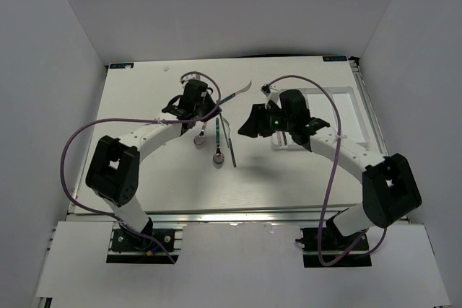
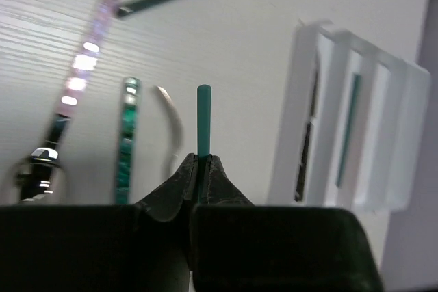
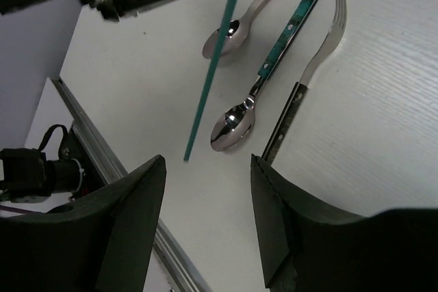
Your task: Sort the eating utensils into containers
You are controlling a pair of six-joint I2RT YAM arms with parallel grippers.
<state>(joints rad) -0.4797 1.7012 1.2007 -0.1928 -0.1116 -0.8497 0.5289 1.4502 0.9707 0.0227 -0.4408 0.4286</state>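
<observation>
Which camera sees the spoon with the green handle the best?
The right wrist view. There the metal spoon with the teal marbled handle lies whole, from its round bowl to the handle's end, big and sharp. The left wrist view shows only its blurry handle. The top view shows it whole but tiny.
</observation>
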